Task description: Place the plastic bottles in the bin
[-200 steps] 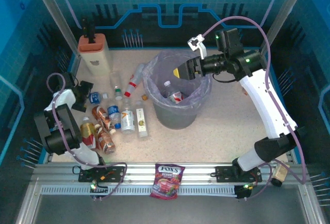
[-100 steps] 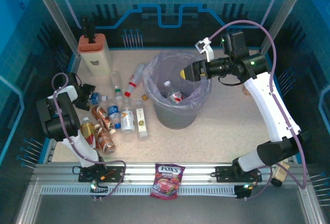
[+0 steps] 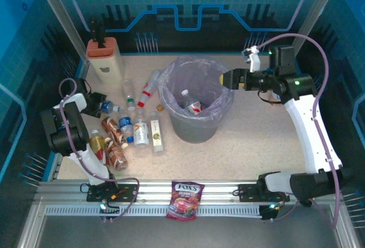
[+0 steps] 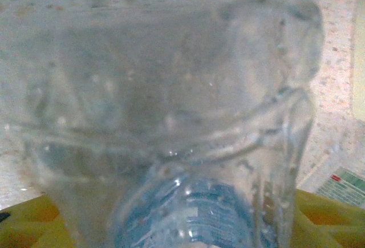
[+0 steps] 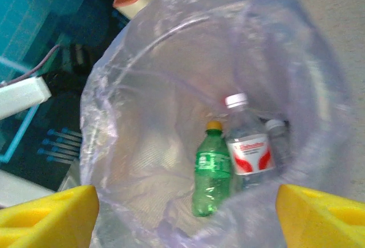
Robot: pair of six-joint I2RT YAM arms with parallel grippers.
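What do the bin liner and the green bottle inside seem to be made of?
Liner: thin plastic film, translucent purplish, glossy; it crinkles and folds. Green bottle: probably tinted clear plastic, glossy; light shows through it.

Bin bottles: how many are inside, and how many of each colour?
Green bottle: 1
Clear bottles: 2 (one red-labelled, one half hidden behind it)
Total in the bin: 3

Bottles (image 3: pixel 141 133) lying left of grey lined bin (image 3: pixel 197 129); three more inside.
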